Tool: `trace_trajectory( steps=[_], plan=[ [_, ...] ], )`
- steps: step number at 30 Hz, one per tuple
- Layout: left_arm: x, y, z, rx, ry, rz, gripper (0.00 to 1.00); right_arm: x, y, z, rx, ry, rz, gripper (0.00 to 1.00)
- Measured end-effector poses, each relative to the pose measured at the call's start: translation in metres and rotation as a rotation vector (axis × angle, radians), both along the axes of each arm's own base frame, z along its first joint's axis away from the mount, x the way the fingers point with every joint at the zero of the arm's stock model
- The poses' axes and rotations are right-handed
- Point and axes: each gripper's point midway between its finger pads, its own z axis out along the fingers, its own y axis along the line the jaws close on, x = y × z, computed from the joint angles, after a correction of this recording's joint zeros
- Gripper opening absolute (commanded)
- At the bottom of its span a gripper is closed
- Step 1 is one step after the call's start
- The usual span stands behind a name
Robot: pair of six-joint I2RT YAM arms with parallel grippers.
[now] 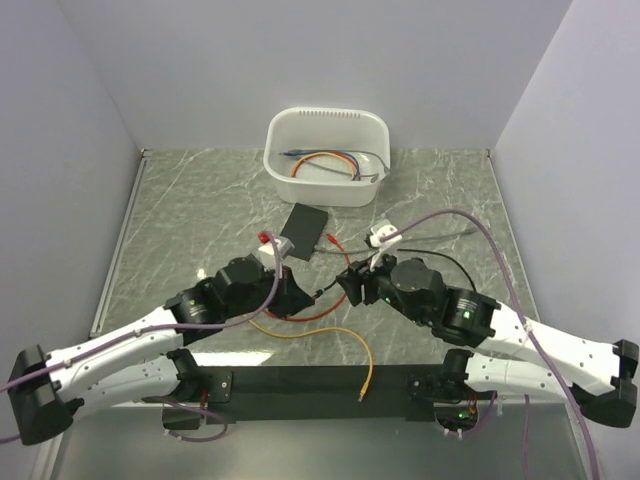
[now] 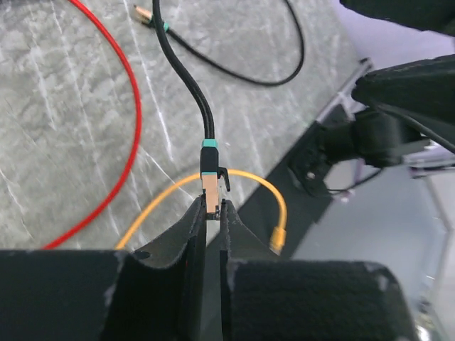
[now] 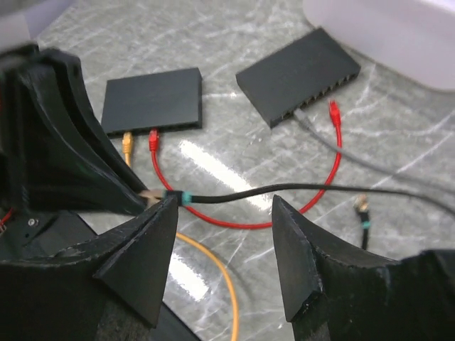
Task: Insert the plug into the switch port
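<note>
- Two hands meet over the middle of the counter (image 1: 200, 200), toward its near edge. My left hand (image 2: 212, 213) is pinched tight on the plug (image 2: 211, 190), and my right hand (image 3: 224, 209) stands wide with nothing in it.
- The plug is held off the counter by its nose, so only the very tip is buried between the fingers. The rest of the plug body, the teal boot and the black cable (image 2: 207, 124) stick out.
- The black cable runs across the gap of my right hand, just behind the boot.
- I judge this to be a handover: the nose must be bare before it can enter a port.
- I would close the right hand on the boot itself, not further back on the limp cable, and release the left only once that grip is firm.
- One switch lies before the white tub (image 1: 315, 192), the other further left and nearer, under my left arm. One switch (image 3: 153, 99) already carries the red cable (image 2: 135, 106) and the orange cable (image 2: 245, 174). The second switch (image 3: 298, 71) shows a row of ports.
- I would square the plug to the port, mind the latch side, push straight in, and keep the loose loops clear.
</note>
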Motion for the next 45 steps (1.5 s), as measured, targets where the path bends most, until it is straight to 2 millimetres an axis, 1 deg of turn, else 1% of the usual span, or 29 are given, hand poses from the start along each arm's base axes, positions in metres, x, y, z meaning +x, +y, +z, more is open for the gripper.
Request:
trace_trajectory(
  steps=[2, 5, 8, 10, 14, 17, 20, 23, 32, 38, 45],
  plan=[
    [-0.004, 0.006, 0.008, -0.025, 0.026, -0.008, 0.03, -0.004, -0.002, 0.004, 0.018, -0.038, 0.03, 0.62],
    [-0.009, 0.012, 0.021, -0.068, 0.075, -0.025, 0.03, -0.013, -0.001, 0.018, 0.063, -0.093, 0.096, 0.62],
    [-0.014, 0.017, 0.025, -0.085, 0.131, -0.039, 0.03, -0.021, 0.007, 0.029, 0.091, -0.133, 0.154, 0.62],
    [-0.019, 0.018, 0.026, -0.091, 0.173, -0.054, 0.03, -0.028, 0.015, 0.03, 0.083, -0.148, 0.195, 0.62],
    [-0.028, 0.02, 0.032, -0.112, 0.236, -0.086, 0.04, -0.042, 0.033, 0.022, 0.035, -0.16, 0.264, 0.62],
    [-0.034, 0.022, 0.044, -0.139, 0.256, -0.103, 0.04, -0.048, 0.046, 0.006, -0.025, -0.151, 0.308, 0.62],
    [-0.039, 0.023, 0.058, -0.162, 0.258, -0.119, 0.04, -0.051, 0.05, -0.002, -0.056, -0.152, 0.329, 0.61],
    [-0.041, 0.025, 0.068, -0.175, 0.25, -0.128, 0.04, -0.053, 0.054, -0.007, -0.077, -0.153, 0.343, 0.61],
    [-0.045, 0.029, 0.068, -0.173, 0.267, -0.127, 0.04, -0.059, 0.068, -0.012, -0.108, -0.156, 0.383, 0.6],
    [-0.046, 0.028, 0.067, -0.175, 0.278, -0.124, 0.04, -0.06, 0.076, -0.003, -0.112, -0.186, 0.396, 0.59],
    [-0.045, 0.03, 0.066, -0.172, 0.282, -0.115, 0.04, -0.058, 0.078, -0.001, -0.133, -0.214, 0.394, 0.49]
  ],
)
